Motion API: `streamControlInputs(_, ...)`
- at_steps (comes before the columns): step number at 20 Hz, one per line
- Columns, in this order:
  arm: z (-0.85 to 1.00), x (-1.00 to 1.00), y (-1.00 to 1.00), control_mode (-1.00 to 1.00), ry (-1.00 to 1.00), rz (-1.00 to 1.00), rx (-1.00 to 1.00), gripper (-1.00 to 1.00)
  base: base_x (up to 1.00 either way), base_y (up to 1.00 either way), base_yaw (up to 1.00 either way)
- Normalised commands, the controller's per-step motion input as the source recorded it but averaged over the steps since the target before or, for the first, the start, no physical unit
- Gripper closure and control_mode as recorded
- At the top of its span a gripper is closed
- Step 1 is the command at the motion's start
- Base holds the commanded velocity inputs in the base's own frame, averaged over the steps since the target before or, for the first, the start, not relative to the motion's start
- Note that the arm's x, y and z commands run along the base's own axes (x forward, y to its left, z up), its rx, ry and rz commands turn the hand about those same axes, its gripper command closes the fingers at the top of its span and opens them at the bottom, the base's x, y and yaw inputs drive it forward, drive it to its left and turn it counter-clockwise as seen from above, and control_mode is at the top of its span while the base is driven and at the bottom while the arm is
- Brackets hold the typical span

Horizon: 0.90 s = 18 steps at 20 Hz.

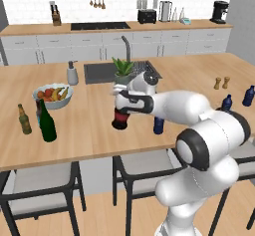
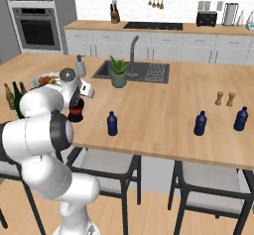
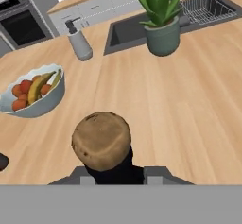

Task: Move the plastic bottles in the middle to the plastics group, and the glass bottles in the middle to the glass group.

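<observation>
My gripper (image 1: pixel 122 106) is shut on the thin neck of the squat black bottle with a red band (image 1: pixel 120 119), left of the counter's middle. The hand view looks down on that bottle's brown cork top (image 3: pixel 101 140), between the fingertips of the gripper (image 3: pixel 116 176). Whether its base touches the wood I cannot tell. The small dark-blue plastic bottle (image 1: pixel 158 125) stands just right of it. The tall green wine bottle (image 1: pixel 47 123) stands at the left beside the two slim beer bottles (image 1: pixel 24 119). Two more dark-blue bottles (image 2: pixel 200 123) (image 2: pixel 241 118) stand at the far right.
A fruit bowl (image 1: pixel 52 96) and a grey soap dispenser (image 1: pixel 72 73) sit behind the left bottles. A potted plant (image 1: pixel 123 70) stands by the sink (image 1: pixel 102 72). Brown shakers (image 2: pixel 224 98) stand at the right. Stools line the near counter edge.
</observation>
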Motion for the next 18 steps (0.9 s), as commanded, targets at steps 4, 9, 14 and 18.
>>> streamControlInputs(4, 0.14, -0.28, 0.88, -1.00, 0.00, 0.02, 0.00, 1.00, 0.00, 0.00, 0.00)
streamControlInputs(9, 0.00, 0.01, 0.99, -1.00, 0.00, 0.01, 0.00, 1.00, 0.00, 0.00, 0.00)
streamControlInputs(14, 0.00, 0.40, 0.75, -1.00, 0.00, 0.00, 0.00, 1.00, 0.00, 0.00, 0.00)
streamControlInputs(18, -0.13, 0.15, 0.77, -1.00, 0.00, 0.00, 0.04, 1.00, 0.00, 0.00, 0.00)
